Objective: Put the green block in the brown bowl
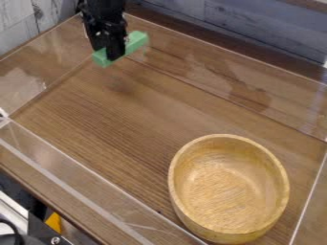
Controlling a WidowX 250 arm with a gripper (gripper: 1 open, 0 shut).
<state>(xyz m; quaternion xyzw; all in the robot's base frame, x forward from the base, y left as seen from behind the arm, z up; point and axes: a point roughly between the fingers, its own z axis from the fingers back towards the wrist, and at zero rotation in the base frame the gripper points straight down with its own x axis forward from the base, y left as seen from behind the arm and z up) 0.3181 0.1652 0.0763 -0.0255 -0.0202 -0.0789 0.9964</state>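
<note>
From the one camera, the gripper [110, 48] is pointing straight down at the far left of the table [141, 115], its jaws clamped shut on the green block [121, 49], which is hanging clear of the wood, long axis slanting up-right. The bowl [231, 188] is sitting well apart, toward the near right. I am counting one block, one bowl, one arm.

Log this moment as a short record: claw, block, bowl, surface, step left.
claw: shut on the green block, pointing down, at the far left of the table
green block: gripped, lifted off the wood, partly hidden by the claw
brown bowl: empty, near right corner, apart from claw and block
table: wood grain, clear walls around it
step left: carry the block over the bowl and release
</note>
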